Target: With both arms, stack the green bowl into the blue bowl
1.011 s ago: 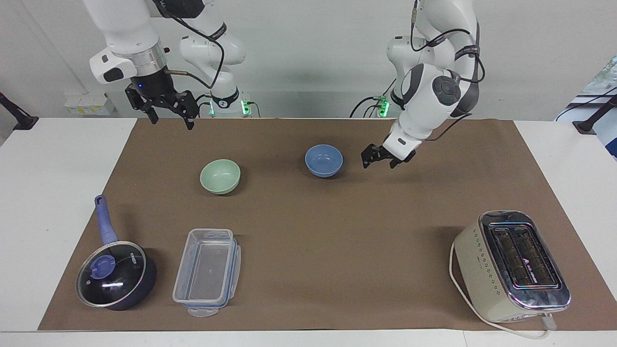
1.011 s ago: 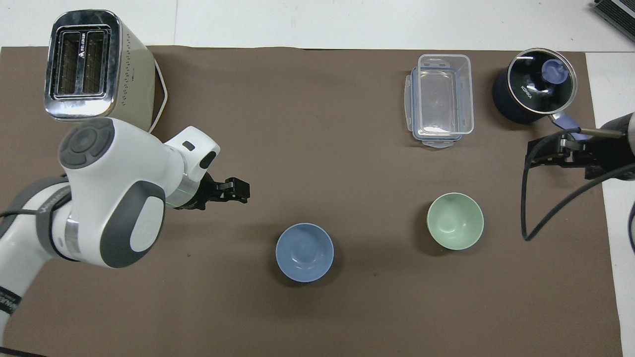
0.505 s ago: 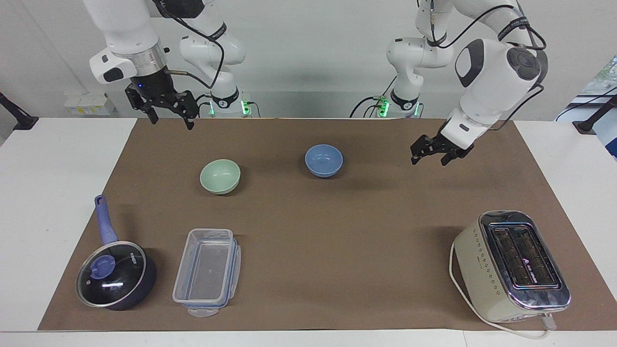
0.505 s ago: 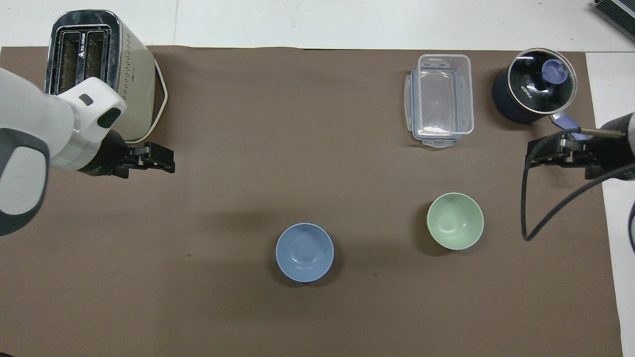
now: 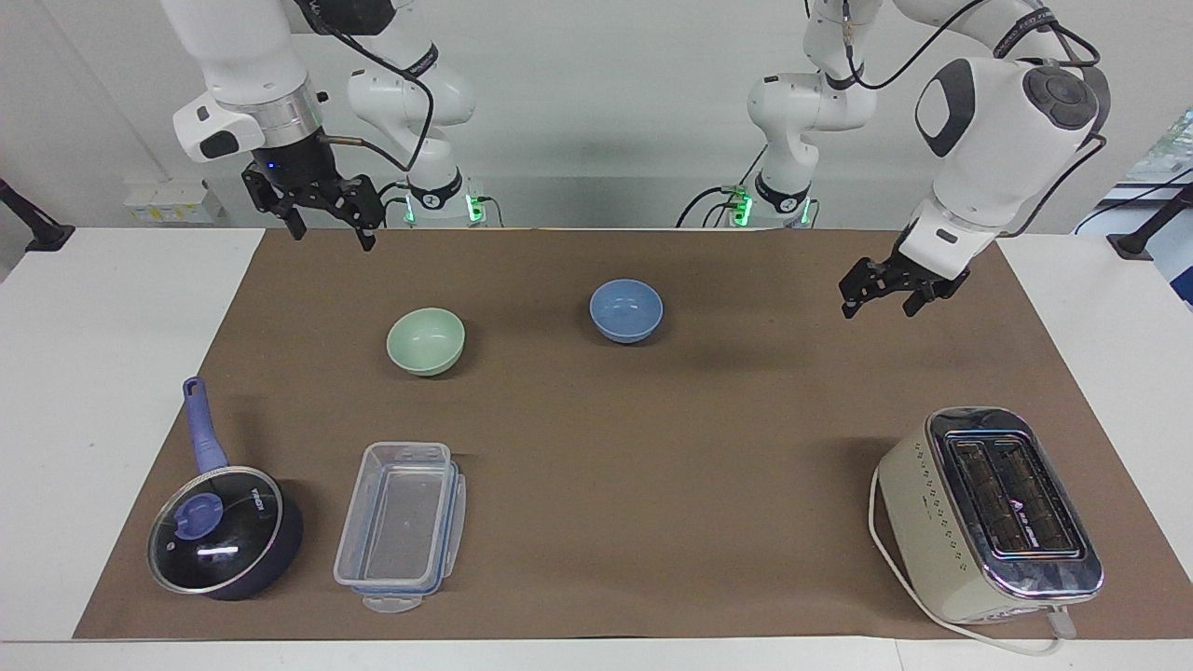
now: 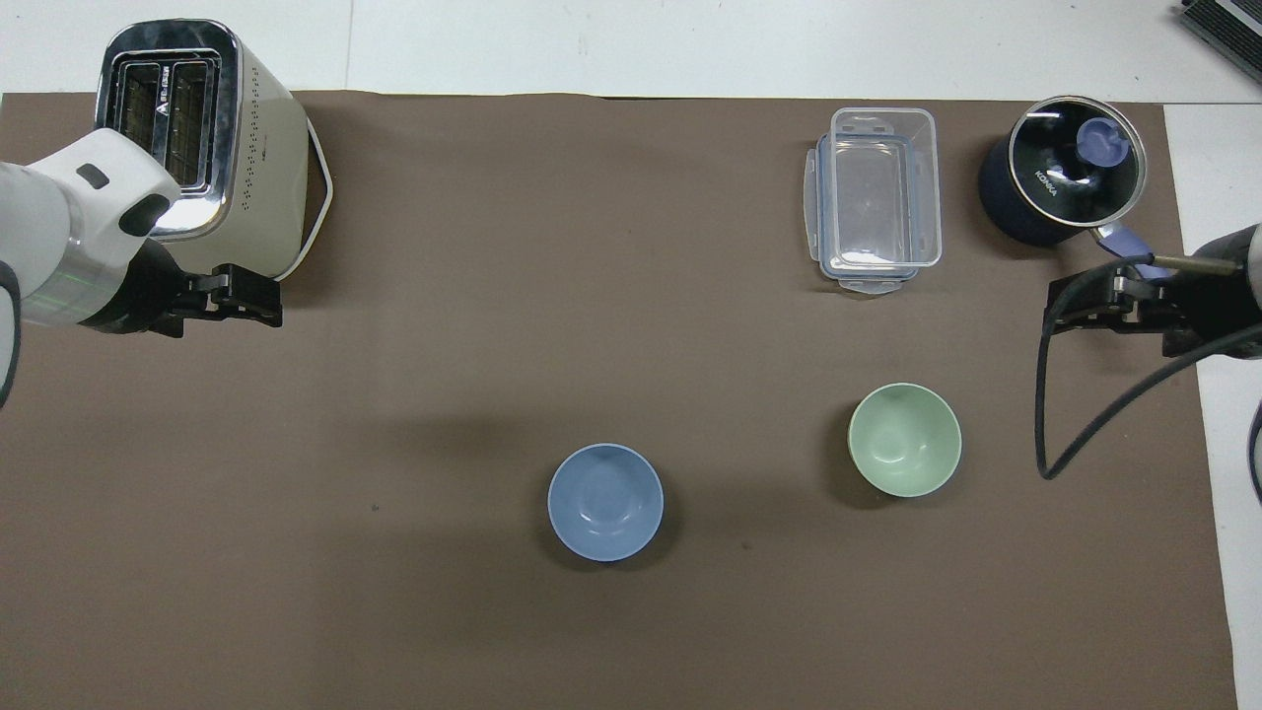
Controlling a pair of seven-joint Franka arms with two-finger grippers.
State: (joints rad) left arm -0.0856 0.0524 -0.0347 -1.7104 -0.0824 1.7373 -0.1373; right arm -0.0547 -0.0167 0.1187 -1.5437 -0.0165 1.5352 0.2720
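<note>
Both my tools, left point(image 5: 874, 300) and right point(image 5: 322, 219), hung spread apart, holding nothing. The small round mint-green bowl point(image 5: 426, 341) sat beside the periwinkle-blue bowl point(image 5: 626, 310); I judged grabbing green came next.

Matt bowls point(image 5: 426, 341), glossy chrome toaster point(image 5: 990, 514)

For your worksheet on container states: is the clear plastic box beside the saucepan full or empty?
Empty. Through the clear plastic box only its bare bottom shows, in both views, with nothing inside.

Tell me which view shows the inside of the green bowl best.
The overhead view: it looks almost straight down into the green bowl, showing its whole empty interior. The facing view shows the green bowl slantwise, rim and outer wall plus part of the interior.
</note>
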